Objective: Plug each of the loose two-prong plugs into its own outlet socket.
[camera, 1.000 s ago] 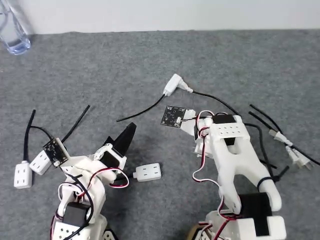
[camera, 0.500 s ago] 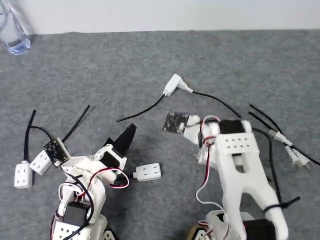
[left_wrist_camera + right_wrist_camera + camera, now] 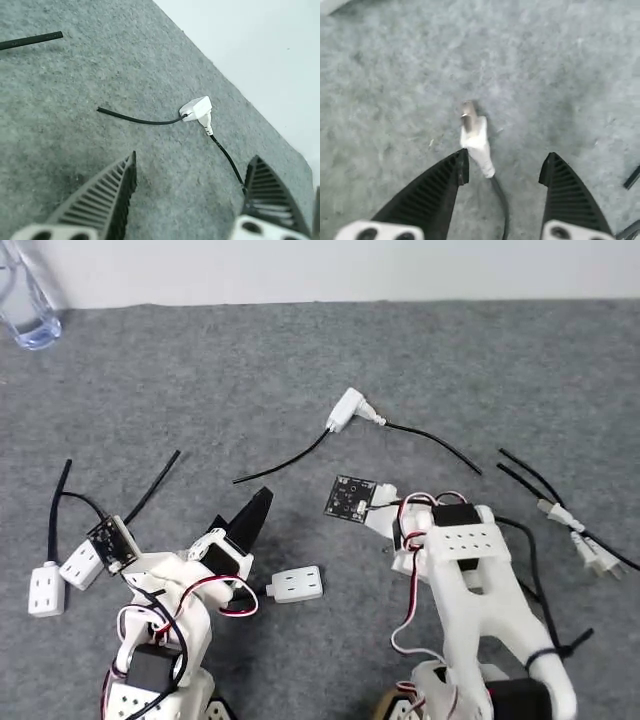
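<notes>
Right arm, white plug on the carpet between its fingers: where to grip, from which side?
Grip the white plug by its body, not the prongs or cord. It lies flat, prongs pointing away from the right gripper, so come from above with the open fingers across its long sides. It sits nearer one finger; probably centre first.

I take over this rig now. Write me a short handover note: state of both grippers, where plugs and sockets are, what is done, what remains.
Left gripper: open, empty.
Right gripper: open, with the first plug lying on the carpet between its fingers, not gripped.
Second plug and third plug lie far right.
Free sockets: centre socket beside the left gripper; outer socket and inner socket far left.
Done: the joined pair looks mated.
Left: three plugs.
</notes>
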